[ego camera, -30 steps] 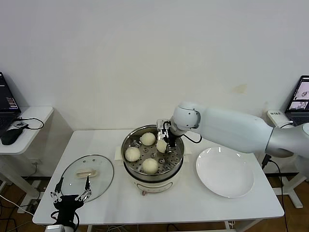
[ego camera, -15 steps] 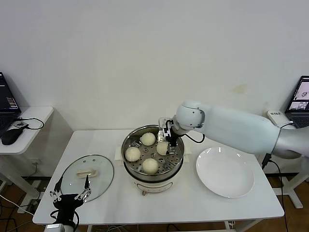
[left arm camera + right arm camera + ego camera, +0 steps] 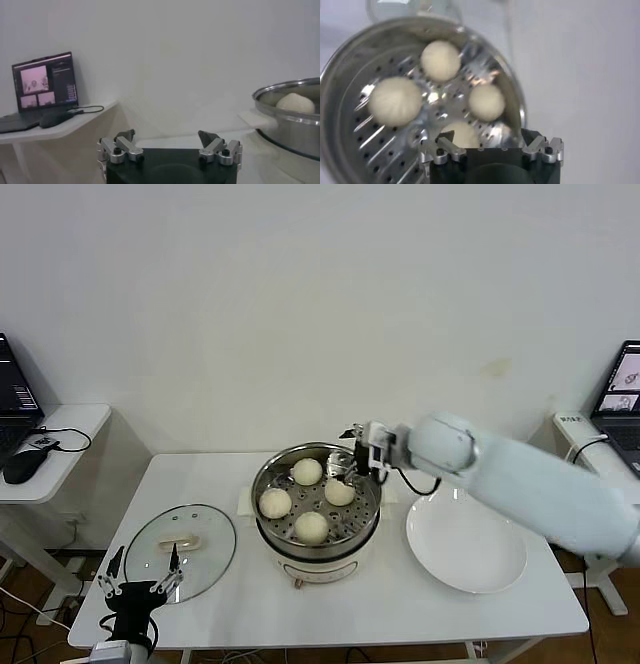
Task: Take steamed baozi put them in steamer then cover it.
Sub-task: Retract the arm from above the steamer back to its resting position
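The table (image 3: 400,604) bears the steamer (image 3: 317,536), its four buns (image 3: 311,527) just below the right gripper (image 3: 364,451), jaws apart and empty. The lid (image 3: 180,551), bar handle pointing left-right, lies beside the open left gripper (image 3: 137,581).

a white plate (image 3: 466,544) lies on the right of the white table (image 3: 400,604) — a laptop (image 3: 14,396) and black mouse (image 3: 20,467) sit on a side desk (image 3: 70,424) far left — another laptop (image 3: 625,389) far right.

four steamed baozi (image 3: 311,526) sit in the steamer (image 3: 316,551), cover (image 3: 180,550) left, plate (image 3: 466,550) right.
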### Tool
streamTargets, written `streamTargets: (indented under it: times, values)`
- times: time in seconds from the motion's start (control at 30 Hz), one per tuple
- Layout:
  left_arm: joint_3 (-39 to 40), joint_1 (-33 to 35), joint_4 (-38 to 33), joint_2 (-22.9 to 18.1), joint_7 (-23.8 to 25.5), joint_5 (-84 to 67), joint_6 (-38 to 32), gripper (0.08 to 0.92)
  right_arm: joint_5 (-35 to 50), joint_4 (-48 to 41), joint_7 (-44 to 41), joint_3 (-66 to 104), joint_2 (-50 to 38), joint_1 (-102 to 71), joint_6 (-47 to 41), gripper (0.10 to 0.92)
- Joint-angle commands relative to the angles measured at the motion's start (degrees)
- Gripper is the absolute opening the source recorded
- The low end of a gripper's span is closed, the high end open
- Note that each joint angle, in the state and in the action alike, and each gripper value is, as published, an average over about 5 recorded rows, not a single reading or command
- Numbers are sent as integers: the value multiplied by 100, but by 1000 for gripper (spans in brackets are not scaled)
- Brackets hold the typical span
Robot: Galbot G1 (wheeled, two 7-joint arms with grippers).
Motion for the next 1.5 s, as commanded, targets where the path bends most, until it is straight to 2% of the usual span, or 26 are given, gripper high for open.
streamTargets:
  times: [0.03, 0.2, 0.37, 0.53, 0.8, 1.13, 1.5]
  values:
    - [-199, -192, 608, 72, 129, 1222, -219, 823, -924, 808, 1762, 4422, -91, -4634, 2213, 823]
    - [-524, -231, 1090, 286, 183, 3313, -600, 823, -1255, 1179, 1744, 6321, 644, -6341, 2856, 823]
    - [-865, -205, 1587, 482, 37, 5751, -931, 823, -1410, 1548, 1696, 7431, 1195, -7459, 3235, 823]
    - [-815, -362, 2050, 611, -169, 7132, -1100, 823, -1292, 1875, 1710, 8290, 1596, -8141, 3420, 823]
    - [-390, -965, 2897, 845, -124, 7580, -1078, 823, -1021, 2207, 1722, 9306, 2026, -8977, 3507, 823]
    - [6, -1616, 3388, 1084, 5, 7494, -1072, 823, -1042, 2246, 1713, 9590, 2438, -9400, 3668, 823]
    - [258, -2401, 3903, 1169, 80, 7448, -1072, 823, -1115, 2236, 1689, 9588, 2670, -9515, 3714, 823]
